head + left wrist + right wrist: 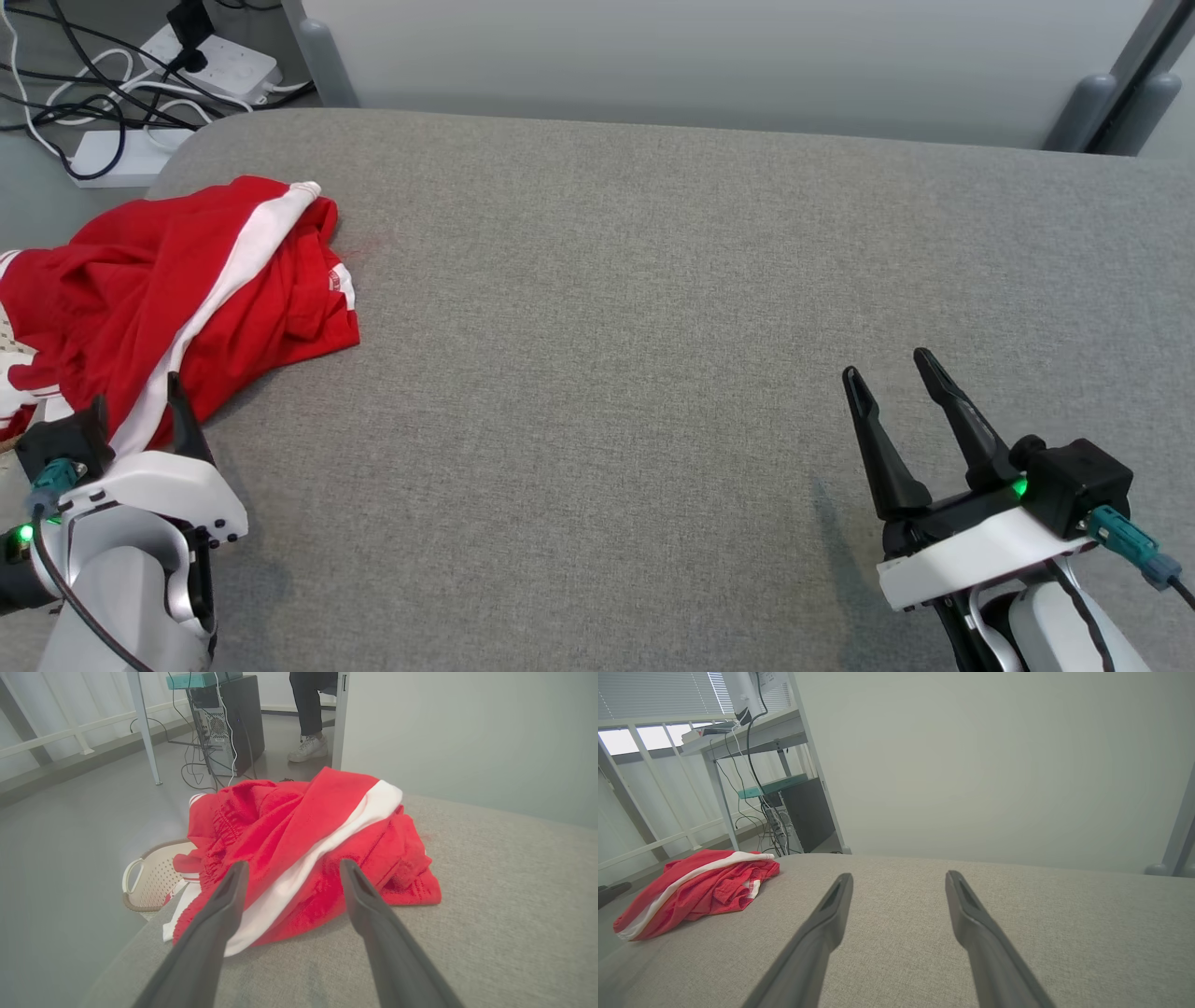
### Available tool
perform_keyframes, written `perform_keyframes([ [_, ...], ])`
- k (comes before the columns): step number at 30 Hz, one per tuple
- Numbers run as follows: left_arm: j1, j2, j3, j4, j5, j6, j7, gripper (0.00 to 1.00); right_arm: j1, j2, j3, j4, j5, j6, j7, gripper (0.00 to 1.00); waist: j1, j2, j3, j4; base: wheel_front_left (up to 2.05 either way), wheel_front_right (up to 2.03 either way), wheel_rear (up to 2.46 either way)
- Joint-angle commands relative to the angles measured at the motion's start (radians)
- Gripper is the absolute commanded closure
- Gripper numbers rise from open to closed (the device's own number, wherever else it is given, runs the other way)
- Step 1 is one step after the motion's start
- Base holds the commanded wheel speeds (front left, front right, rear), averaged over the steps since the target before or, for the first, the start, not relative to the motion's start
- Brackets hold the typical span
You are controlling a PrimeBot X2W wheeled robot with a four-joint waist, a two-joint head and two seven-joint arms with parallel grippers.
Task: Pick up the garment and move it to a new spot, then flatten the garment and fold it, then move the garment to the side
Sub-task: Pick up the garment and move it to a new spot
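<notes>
Left pincer (292, 868) and right pincer (889, 366) gape empty. Garment (280, 816) overhangs counter (490, 882) edge above basket (149, 877); a glancing nudge could spill it.

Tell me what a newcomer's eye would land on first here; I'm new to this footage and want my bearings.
The crumpled red garment with its white stripe stands out at once, bunched at the left edge of the grey padded table, with a pale perforated basket lower down beside it. The left end effector points at it with jaws open, while the right end effector, also open, hangs over bare table far to the right.
</notes>
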Motion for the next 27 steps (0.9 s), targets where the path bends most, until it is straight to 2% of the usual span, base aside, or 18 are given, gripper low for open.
perform_keyframes([
  [1, -0.055, 0.055, 0.028, 0.013, -0.005, 0.007, 0.0, 0.0, -0.034, -0.011, 0.023, -0.03, 0.014, 0.007, -0.013, 0.0, 0.0, 0.0, 0.008, -0.007, 0.0, 0.0, 0.0],
  [5, -0.097, 0.086, 0.021, 0.092, 0.003, 0.008, 0.003, 0.0, -0.042, -0.021, 0.031, -0.034, 0.025, 0.007, -0.013, 0.0, 0.0, 0.0, 0.025, -0.018, 0.0, 0.0, 0.0],
  [14, -0.165, 0.12, 0.012, 0.2, 0.003, 0.002, -0.015, 0.0, -0.058, -0.04, 0.037, -0.042, 0.044, 0.007, -0.013, 0.0, 0.0, 0.0, 0.07, -0.038, 0.0, 0.0, 0.0],
  [27, -0.218, 0.149, 0.005, 0.272, 0.008, 0.026, -0.032, 0.0, -0.076, -0.066, 0.054, -0.05, 0.063, 0.007, -0.013, 0.0, 0.0, 0.0, 0.121, -0.06, 0.0, 0.0, 0.0],
])
